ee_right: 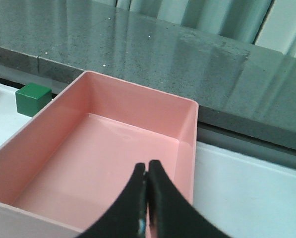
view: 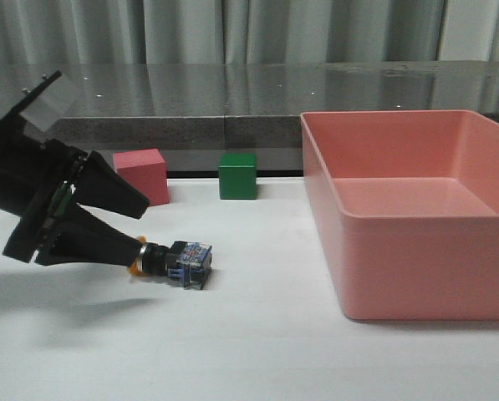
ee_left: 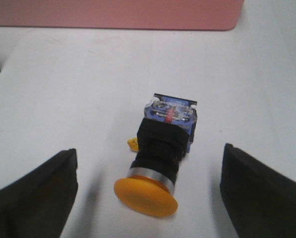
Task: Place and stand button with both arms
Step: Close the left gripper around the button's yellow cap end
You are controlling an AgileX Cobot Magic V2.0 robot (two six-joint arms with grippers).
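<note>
One pink bin (view: 416,213) was seen on the white table (view: 257,351), and nothing was found inside it. To the left of the bin, the button (view: 172,261) was laid on its side on the table, with its yellow cap turned away from the bin. The left gripper (ee_left: 148,193) was spread wide around the cap, with no finger touching it. Above the bin, the right gripper (ee_right: 147,198) was pressed closed, holding nothing. A green cube (view: 236,175) and a pink cube (view: 142,175) were placed behind the button.
</note>
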